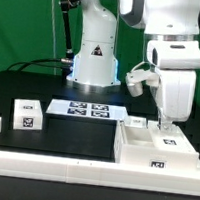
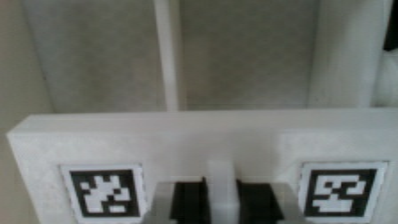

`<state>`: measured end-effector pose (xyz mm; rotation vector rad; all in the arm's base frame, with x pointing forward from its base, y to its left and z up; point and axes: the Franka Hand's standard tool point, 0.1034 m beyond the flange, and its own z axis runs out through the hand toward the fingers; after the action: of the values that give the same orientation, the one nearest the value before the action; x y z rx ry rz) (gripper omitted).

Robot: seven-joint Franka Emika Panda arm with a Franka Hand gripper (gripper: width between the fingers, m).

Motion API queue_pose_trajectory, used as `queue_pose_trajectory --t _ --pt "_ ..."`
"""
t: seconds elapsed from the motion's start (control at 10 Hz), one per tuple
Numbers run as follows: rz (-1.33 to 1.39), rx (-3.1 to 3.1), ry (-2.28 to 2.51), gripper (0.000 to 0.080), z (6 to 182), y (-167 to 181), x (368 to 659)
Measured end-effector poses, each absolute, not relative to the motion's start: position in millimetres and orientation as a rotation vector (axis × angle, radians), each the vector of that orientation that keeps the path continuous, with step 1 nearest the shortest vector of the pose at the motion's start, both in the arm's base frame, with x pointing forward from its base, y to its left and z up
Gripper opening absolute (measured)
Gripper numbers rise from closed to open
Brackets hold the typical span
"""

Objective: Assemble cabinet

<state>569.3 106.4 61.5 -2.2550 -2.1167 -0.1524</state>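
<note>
The large white cabinet shell (image 1: pixel 142 151) lies at the exterior view's right front, with a code tag on its front face. My gripper (image 1: pixel 166 124) reaches straight down onto a separate white panel at the shell. In the wrist view the shell (image 2: pixel 196 140) fills the frame with two tags on the panel in front of it. My gripper (image 2: pixel 217 200) has its two dark fingers close together with a thin white strip of the panel between them. A small white tagged block (image 1: pixel 28 113) sits at the exterior view's left. Another small white block (image 1: pixel 136 122) lies just behind the shell.
The marker board (image 1: pixel 87 110) lies flat at the table's middle in front of the arm's base (image 1: pixel 92 62). A long white rail (image 1: pixel 40 168) runs along the front edge and up the left side. The tabletop is black.
</note>
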Motion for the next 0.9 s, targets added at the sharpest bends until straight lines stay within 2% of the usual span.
queue_pose_trajectory --t 0.8,0.9 --pt "-0.144 -2.231 -2.136 0.0069 61.5 105 581" --pt "-0.145 -2.231 -2.137 0.0138 61.8 105 581"
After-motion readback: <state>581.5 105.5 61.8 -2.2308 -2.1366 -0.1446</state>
